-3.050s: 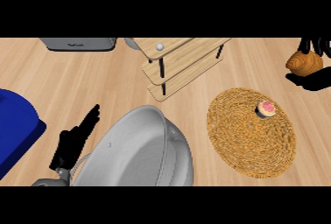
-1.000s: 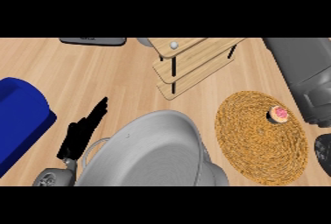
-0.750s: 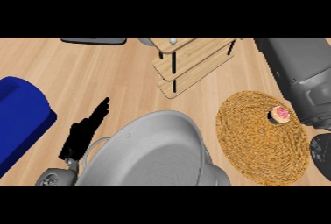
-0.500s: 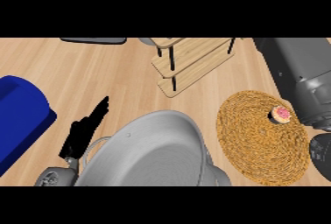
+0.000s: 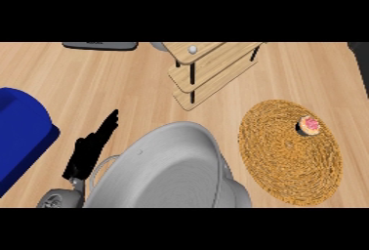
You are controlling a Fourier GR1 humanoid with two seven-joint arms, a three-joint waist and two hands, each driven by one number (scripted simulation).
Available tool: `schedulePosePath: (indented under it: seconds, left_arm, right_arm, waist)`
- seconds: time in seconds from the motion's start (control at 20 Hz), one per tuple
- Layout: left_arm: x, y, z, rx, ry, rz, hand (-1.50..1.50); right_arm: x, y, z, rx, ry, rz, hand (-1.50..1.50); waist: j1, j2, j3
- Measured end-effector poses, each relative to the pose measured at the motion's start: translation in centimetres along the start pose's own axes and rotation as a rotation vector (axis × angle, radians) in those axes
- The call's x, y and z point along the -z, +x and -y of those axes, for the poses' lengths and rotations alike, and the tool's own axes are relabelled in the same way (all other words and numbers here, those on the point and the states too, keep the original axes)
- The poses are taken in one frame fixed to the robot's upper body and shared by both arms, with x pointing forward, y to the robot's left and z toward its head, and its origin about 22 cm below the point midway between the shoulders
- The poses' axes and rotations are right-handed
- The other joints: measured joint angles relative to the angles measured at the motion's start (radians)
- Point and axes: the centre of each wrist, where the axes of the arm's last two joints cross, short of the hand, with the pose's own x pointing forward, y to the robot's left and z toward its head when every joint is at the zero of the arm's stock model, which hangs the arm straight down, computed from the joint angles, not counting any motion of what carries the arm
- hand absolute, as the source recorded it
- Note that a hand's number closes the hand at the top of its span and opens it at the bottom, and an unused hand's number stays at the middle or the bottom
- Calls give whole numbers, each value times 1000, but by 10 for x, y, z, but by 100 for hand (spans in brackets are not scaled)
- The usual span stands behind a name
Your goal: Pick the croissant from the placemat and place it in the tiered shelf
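A round woven placemat lies on the wooden counter at the right. A small pink-topped pastry sits near its upper right edge. No croissant shows anywhere. At the top centre stands the wooden tiered shelf, with a small white ball on its top board. My left hand is low at the left, fingers straight and pointing up-right, beside the rim of a big grey pan; it holds nothing. My right hand is out of the picture. A dark sliver at the top right corner cannot be identified.
A large grey pan fills the lower middle, between the left hand and the placemat. A blue container lies at the left edge. A grey flat object sits at the top left. Bare wood lies between shelf and placemat.
The grey right forearm that covered the right edge has gone out of view. The left hand, pan and placemat keep their places.
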Motion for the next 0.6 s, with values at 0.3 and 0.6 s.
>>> schedulePosePath:
  seconds: [0.3,0.6]
  left_arm:
    - [-3,-3,2,-11,6,-4,0]
    - [-3,-1,0,-12,4,2,0]
  right_arm:
    - [-3,-9,91,-29,-59,-13,-150]
    - [-17,-19,157,-67,-31,29,-150]
  waist:
    - [-4,0,2]
    - [2,3,3]
